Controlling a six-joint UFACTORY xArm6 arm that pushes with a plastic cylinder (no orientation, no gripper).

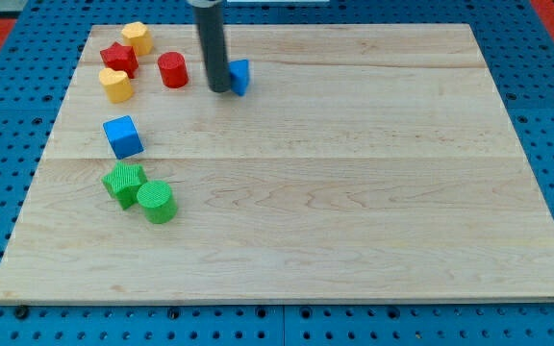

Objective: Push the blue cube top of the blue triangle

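Observation:
The blue cube (pixel 122 135) sits on the wooden board (pixel 354 192) at the view's left, about mid-height. The blue triangle (pixel 240 76) lies near the view's top, partly hidden behind my rod. My tip (pixel 219 89) rests on the board touching the triangle's left side. The tip is above and to the right of the blue cube, well apart from it.
A red cylinder (pixel 172 70) stands just left of my tip. A red star (pixel 118 58), a yellow block (pixel 137 37) and a yellow heart (pixel 115 85) cluster at the top left. A green star (pixel 123 182) and a green cylinder (pixel 157 202) lie below the blue cube.

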